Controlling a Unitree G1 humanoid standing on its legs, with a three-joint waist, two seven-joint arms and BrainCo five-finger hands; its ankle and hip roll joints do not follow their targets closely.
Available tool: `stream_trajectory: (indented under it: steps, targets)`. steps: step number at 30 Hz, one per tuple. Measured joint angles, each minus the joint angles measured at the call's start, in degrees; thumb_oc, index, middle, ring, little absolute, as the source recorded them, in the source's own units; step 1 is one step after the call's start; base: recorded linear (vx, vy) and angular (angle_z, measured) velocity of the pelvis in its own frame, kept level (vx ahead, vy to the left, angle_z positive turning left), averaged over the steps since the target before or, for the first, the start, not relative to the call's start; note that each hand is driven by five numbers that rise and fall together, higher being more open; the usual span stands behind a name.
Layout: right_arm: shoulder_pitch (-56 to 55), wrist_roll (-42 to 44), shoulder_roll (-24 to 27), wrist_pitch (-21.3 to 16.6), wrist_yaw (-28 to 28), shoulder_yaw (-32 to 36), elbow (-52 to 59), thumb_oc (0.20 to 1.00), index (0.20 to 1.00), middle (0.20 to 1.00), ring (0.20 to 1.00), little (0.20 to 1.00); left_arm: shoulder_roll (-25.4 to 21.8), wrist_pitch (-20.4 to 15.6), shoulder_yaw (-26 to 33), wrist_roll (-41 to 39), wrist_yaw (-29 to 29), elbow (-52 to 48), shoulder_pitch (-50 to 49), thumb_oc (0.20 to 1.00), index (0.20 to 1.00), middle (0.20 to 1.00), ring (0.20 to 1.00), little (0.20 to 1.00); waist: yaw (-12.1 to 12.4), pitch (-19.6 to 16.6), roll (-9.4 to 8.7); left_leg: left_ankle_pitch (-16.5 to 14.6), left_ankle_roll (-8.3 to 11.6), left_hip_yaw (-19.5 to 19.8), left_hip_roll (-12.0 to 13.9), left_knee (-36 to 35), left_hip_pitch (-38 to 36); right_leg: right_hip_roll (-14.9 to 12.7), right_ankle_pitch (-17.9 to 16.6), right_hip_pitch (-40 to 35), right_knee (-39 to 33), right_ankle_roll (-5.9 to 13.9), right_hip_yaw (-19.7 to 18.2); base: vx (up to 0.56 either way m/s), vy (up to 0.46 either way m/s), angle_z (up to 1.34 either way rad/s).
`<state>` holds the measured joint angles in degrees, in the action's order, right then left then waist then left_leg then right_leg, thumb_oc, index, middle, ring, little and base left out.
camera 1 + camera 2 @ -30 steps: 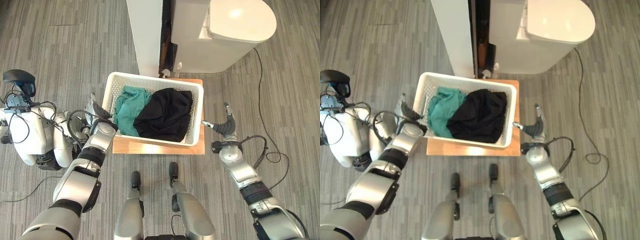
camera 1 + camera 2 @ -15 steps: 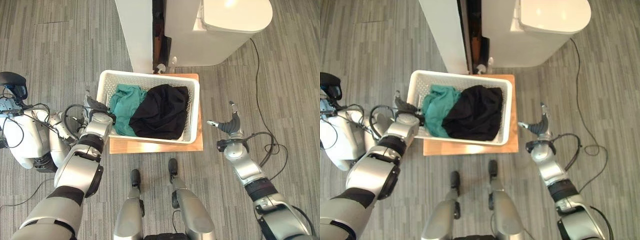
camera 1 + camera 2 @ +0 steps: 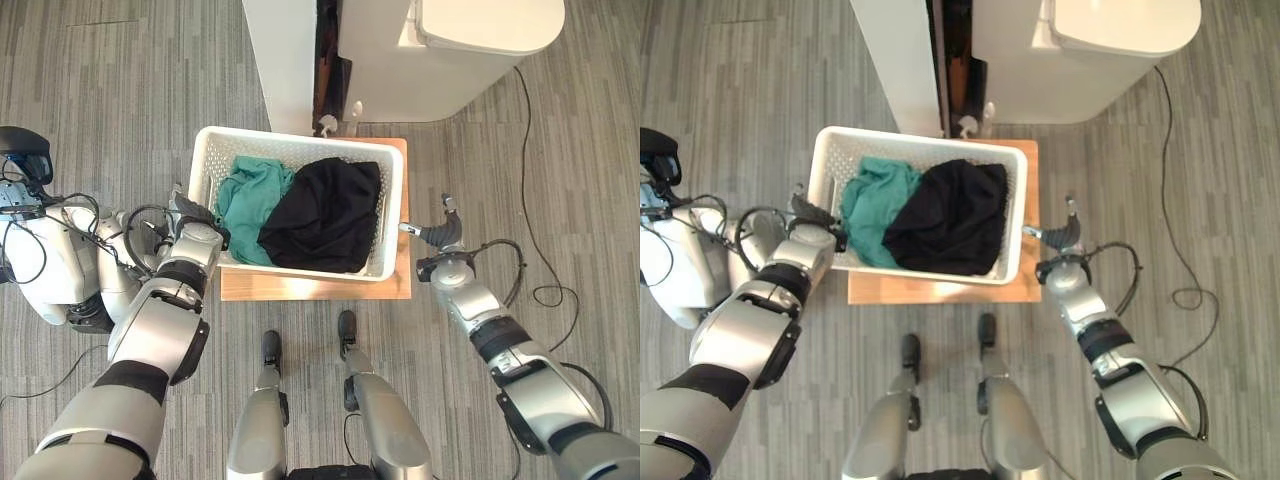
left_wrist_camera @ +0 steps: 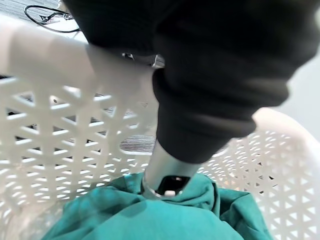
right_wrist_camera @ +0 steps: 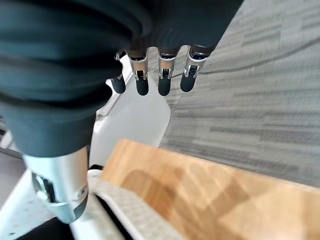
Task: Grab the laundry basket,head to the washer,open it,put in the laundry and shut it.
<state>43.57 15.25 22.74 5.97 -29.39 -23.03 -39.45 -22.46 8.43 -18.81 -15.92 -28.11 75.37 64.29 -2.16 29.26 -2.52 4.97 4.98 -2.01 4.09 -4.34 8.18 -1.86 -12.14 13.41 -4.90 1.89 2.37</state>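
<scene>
The white laundry basket (image 3: 300, 141) stands on a low wooden platform (image 3: 300, 287), holding a green garment (image 3: 250, 195) and a black garment (image 3: 325, 215). My left hand (image 3: 195, 225) sits against the basket's left rim. In the left wrist view its thumb (image 4: 165, 170) reaches over the lattice wall (image 4: 45, 145) above the green garment (image 4: 150, 220). My right hand (image 3: 440, 235) is open just beside the basket's right wall, with straight fingers (image 5: 149, 80) over the floor. The white washer (image 3: 470, 50) stands behind the basket, lid down.
A tall white panel (image 3: 285, 60) stands left of the washer, with a dark gap between them. A white device with black cables (image 3: 50, 260) sits on the floor at my left. A black cable (image 3: 530, 180) runs over the grey floor on the right.
My right hand has come down a little beside the basket's right wall. My left hand stays at the left rim. The camera has shifted a little.
</scene>
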Motion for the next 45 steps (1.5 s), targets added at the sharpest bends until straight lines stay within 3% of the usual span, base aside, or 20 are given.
stream_trajectory:
  steps: [7,16,18,29,38,39,40,41,42,44,45]
  targets:
    - [2.72,4.64,-1.54,-1.20,0.19,-1.23,-5.27,1.000,1.000,1.000,1.000,1.000,-0.11,0.10,-0.55,-0.55,0.36,0.25,1.49,1.000,1.000,1.000,1.000,1.000,1.32,0.00,0.00,0.00,0.00,-0.02,-0.12,0.08,0.00,0.02,-0.01,0.00,0.00,0.00,-0.05,0.00,0.000,0.00]
    - [1.23,6.49,-1.96,-1.28,0.84,-1.35,-0.64,1.000,1.000,1.000,1.000,1.000,-0.98,0.54,-0.64,-1.65,0.96,0.61,1.43,1.000,1.000,1.000,1.000,1.000,1.22,0.01,-0.06,-0.09,-0.13,-0.27,-0.21,0.20,-0.08,0.01,-0.14,0.00,0.01,-0.11,-0.26,0.00,0.005,-0.01]
    - [5.40,7.71,-2.35,-1.28,2.06,-3.73,-7.28,1.000,1.000,1.000,1.000,1.000,-1.61,0.50,-2.79,-1.66,2.58,2.53,2.13,1.000,1.000,1.000,1.000,1.000,1.21,0.38,-0.77,-0.10,-0.13,-0.32,-0.21,0.31,-0.01,0.03,-0.38,0.16,0.01,-0.08,-0.37,-0.01,0.023,-0.06]
    - [13.64,9.99,-6.60,-0.75,9.24,-9.96,-19.66,1.000,1.000,1.000,1.000,1.000,-2.73,0.91,-8.71,0.86,8.00,6.75,6.43,1.000,1.000,1.000,1.000,1.000,1.44,0.42,-2.28,-0.36,-0.11,-0.15,-0.19,2.18,2.50,0.06,-0.73,1.66,0.01,-0.02,-0.28,0.00,0.004,0.01]
    - [18.67,12.04,-9.34,-0.58,12.17,-10.90,-28.05,1.000,1.000,1.000,1.000,1.000,-3.36,1.01,-11.51,1.33,9.60,7.01,8.19,1.000,1.000,1.000,1.000,1.000,1.44,0.30,-2.48,-0.69,-0.09,-0.10,-0.14,3.29,3.96,0.11,-1.06,2.62,0.02,-0.18,-0.23,0.00,0.001,0.00]
    - [19.37,12.20,-9.80,-0.23,12.39,-10.94,-29.29,1.000,1.000,1.000,1.000,1.000,-3.29,1.01,-11.65,1.32,9.66,7.00,8.33,0.834,0.834,0.834,0.834,0.834,1.44,0.25,-2.58,-0.69,-0.09,-0.06,-0.14,3.43,4.11,0.10,-1.12,2.65,0.02,-0.26,-0.17,0.00,0.000,0.00]
    - [20.09,12.19,-10.14,0.14,12.48,-10.93,-30.87,1.000,1.000,1.000,1.000,1.000,-3.16,1.04,-11.91,1.32,9.68,6.99,8.35,0.282,0.282,0.282,0.282,0.282,1.47,0.18,-2.68,-0.76,-0.07,0.00,-0.15,3.70,4.26,0.07,-1.14,2.65,0.02,-0.29,-0.11,0.02,0.004,0.04]
    - [20.92,12.19,-10.64,0.50,12.75,-10.94,-32.38,0.871,0.871,0.871,0.871,0.871,-3.13,1.10,-11.92,1.31,9.77,7.00,8.42,0.200,0.200,0.200,0.200,0.200,1.46,0.05,-2.90,-1.02,-0.04,0.13,-0.15,4.34,4.70,0.07,-1.17,2.73,0.02,-0.33,-0.05,0.02,0.014,0.04]
    - [21.29,12.19,-10.92,0.64,13.15,-10.94,-33.16,0.473,0.473,0.473,0.473,0.473,-3.16,1.35,-12.05,1.32,9.82,6.99,8.62,0.200,0.200,0.200,0.200,0.200,1.51,-0.21,-3.32,-1.12,-0.03,0.21,-0.13,4.73,5.18,0.08,-1.24,3.01,0.02,-0.40,-0.01,0.01,0.019,0.06]
    - [21.36,12.19,-11.10,0.88,13.44,-10.96,-33.79,0.200,0.200,0.200,0.200,0.200,-3.20,1.71,-13.75,1.33,9.99,6.99,8.71,0.200,0.200,0.200,0.200,0.200,1.61,-0.63,-3.97,-1.31,0.01,0.42,-0.16,5.52,6.12,0.04,-1.29,3.60,0.22,-0.42,0.07,0.01,0.021,0.04]
    - [21.40,12.19,-11.10,1.10,13.51,-10.95,-33.92,0.200,0.200,0.200,0.200,0.200,-3.22,1.68,-13.97,1.32,10.09,6.91,8.78,0.200,0.200,0.200,0.200,0.200,1.64,-0.71,-4.11,-1.38,-0.03,0.51,-0.19,5.92,6.53,0.00,-1.31,3.81,0.38,-0.44,0.09,0.01,0.016,0.03]
